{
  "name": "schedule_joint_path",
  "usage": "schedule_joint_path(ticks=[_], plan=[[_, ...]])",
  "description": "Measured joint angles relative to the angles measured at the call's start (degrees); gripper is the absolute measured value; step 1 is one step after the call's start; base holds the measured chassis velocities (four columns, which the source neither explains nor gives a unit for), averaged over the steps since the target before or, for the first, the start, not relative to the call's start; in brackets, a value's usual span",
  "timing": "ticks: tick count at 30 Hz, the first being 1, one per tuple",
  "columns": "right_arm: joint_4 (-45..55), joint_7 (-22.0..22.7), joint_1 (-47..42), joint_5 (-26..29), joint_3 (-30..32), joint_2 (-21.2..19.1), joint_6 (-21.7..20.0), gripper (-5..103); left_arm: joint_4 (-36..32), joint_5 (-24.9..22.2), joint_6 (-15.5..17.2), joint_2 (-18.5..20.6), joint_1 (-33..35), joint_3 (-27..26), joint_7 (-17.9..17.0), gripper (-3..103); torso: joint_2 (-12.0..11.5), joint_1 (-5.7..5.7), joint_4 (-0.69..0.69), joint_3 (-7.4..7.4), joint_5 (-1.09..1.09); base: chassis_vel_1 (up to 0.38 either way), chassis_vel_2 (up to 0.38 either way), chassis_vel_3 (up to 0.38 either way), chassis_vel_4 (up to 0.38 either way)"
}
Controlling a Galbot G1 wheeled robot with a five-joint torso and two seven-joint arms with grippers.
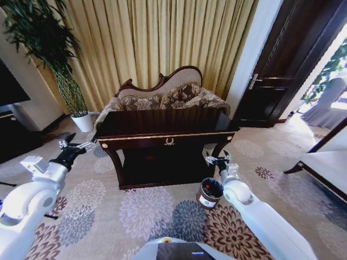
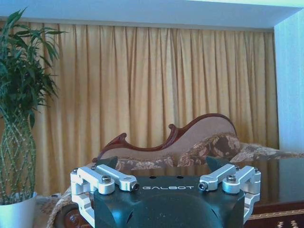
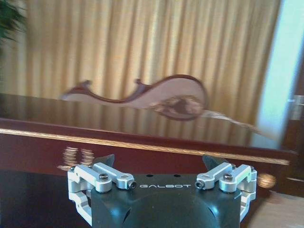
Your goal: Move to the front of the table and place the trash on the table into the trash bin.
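The dark glossy table (image 1: pixel 162 136) with gold trim stands in the middle of the head view, its top mirroring the sofa behind it. The trash is out of view. The small round brown trash bin (image 1: pixel 210 193) with a black liner stands on the carpet by the table's front right leg. My left gripper (image 1: pixel 69 144) hovers open off the table's left end, higher than its top. My right gripper (image 1: pixel 217 160) hangs open just above the bin, before the table's right front corner. In the wrist views the left gripper (image 2: pixel 161 164) and right gripper (image 3: pixel 159 161) hold nothing.
A patterned sofa (image 1: pixel 168 96) sits right behind the table before gold curtains. At the left stand a tall plant in a white pot (image 1: pixel 82 121) and a dark cabinet (image 1: pixel 13 135). At the right are a dark door (image 1: pixel 271 92) and a piece of white furniture (image 1: pixel 325 162). Flowered carpet lies in front.
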Motion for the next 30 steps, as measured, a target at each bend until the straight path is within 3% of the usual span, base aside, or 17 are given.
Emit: schedule_joint_path(ticks=[9, 21, 30], plan=[[12.42, 0.39, -4.53, 3.02, 1.34, -3.86, -3.84, 100, -0.96, -0.02, 0.29, -0.06, -0.58, 0.18, -0.35, 100, 0.00, 0.00, 0.01, 0.00, 0.00, 0.000, 0.000, 0.000, 0.000], [12.26, 1.08, -3.49, 3.93, 1.33, -4.45, -5.59, 100, -1.16, 0.26, 0.37, -0.70, -0.29, -0.11, -0.40, 100, -0.02, 0.02, 0.01, 0.01, 0.00, 0.012, -0.023, -0.015, 0.029], [11.40, 1.25, -3.08, 3.25, 1.22, -4.38, -4.78, 100, -1.84, 0.25, 0.42, -0.68, 0.07, -0.54, -0.61, 100, 0.00, -0.02, 0.03, -0.01, 0.01, 0.061, -0.268, -0.066, 0.275]])
